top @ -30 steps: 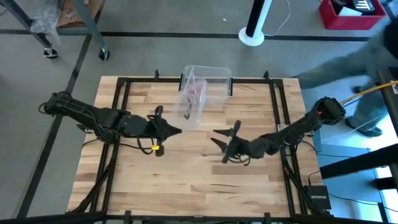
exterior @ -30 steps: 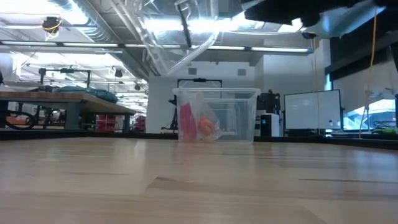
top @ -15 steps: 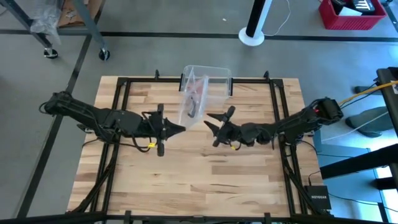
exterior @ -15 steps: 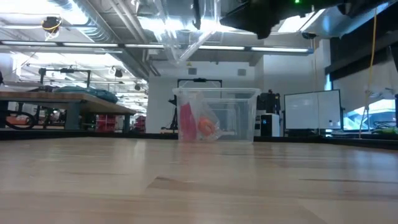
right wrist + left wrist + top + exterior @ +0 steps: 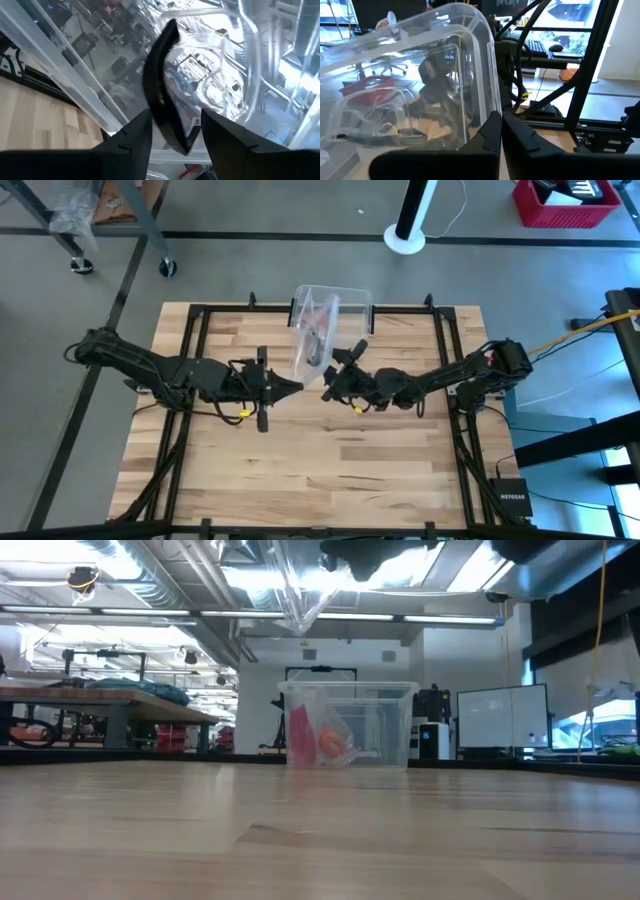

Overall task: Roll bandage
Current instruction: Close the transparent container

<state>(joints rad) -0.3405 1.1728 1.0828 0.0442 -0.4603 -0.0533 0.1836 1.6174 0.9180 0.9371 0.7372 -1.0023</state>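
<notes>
The main risk, I think, is that the clear lid [image 5: 315, 345] slips or swings. The left gripper [image 5: 297, 385] is closed and pinches only a thin rim of it, so the whole lid hangs in the air from one edge. A quick move of the arm could twist it out of the fingers and let it fall onto the table. A second risk is a collision, because the right gripper [image 5: 333, 375] is just beside the same lid and faces the left one, with the lid between them. Its jaws stand partly apart and I see nothing clamped in them. In the right wrist view a dark curved piece [image 5: 165, 85] lies right in front of the gap, but I cannot tell what it is. If this gripper pushes forward it could knock the lid from the left grip. Both arms reach inward, stretched high and almost level, and they meet near the middle of the table. Beyond the two grippers and lower than them stands the clear bin [image 5: 348, 690]. The bandage [image 5: 299, 735] is inside it, upright near one wall, beside an orange lump [image 5: 333, 745], and neither gripper has reached it yet.
</notes>
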